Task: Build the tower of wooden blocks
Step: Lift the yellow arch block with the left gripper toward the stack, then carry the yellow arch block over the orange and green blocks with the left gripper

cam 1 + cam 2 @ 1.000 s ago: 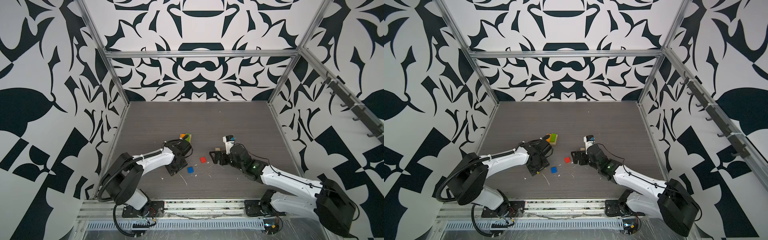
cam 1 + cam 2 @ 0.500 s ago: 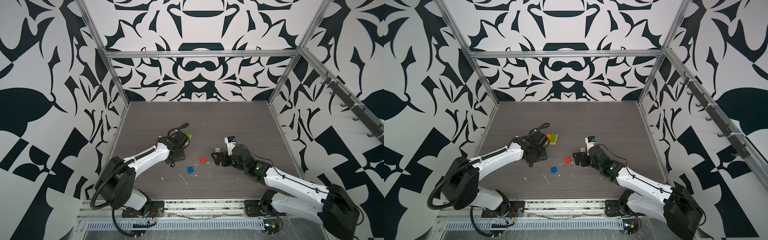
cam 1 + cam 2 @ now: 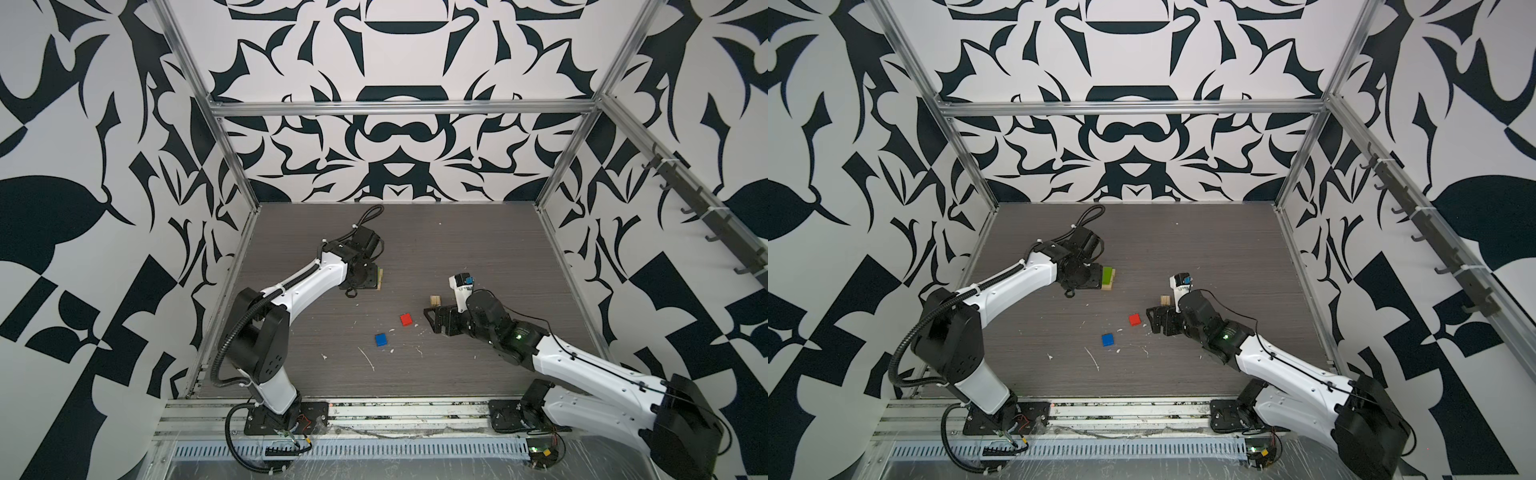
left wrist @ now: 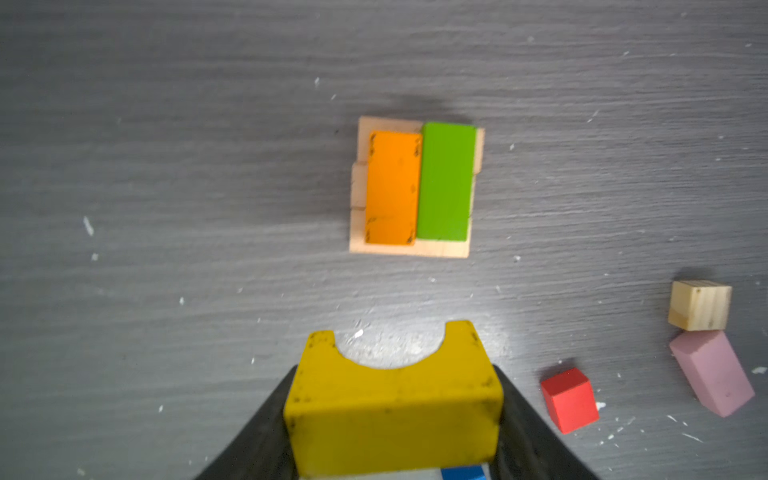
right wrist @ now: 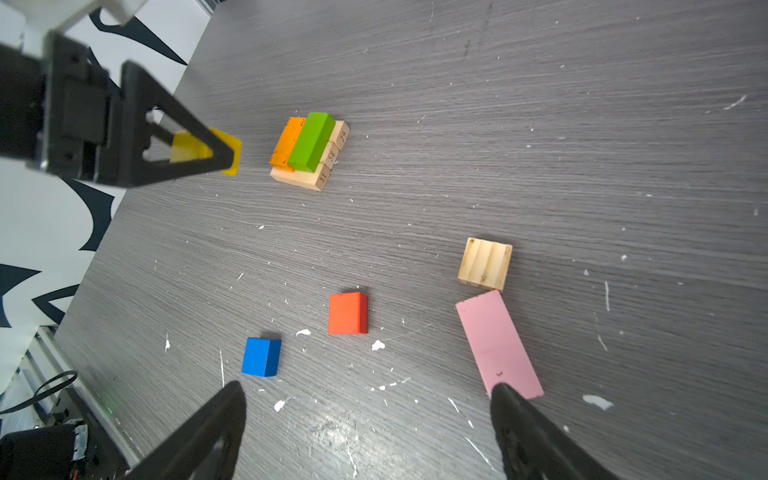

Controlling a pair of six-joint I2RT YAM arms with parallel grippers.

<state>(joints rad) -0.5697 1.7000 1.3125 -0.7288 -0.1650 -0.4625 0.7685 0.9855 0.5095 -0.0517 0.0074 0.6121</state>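
Left end effector, downturned, holds block.

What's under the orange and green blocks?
Tan planks lying side by side, three numbered ends showing. The orange block and green block cover most of their tops, so their middles are hidden.

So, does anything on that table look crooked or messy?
A little. The tan planks at the base are staggered, their ends not flush, and the green block sits offset lengthwise from the orange block. White flecks litter the table.
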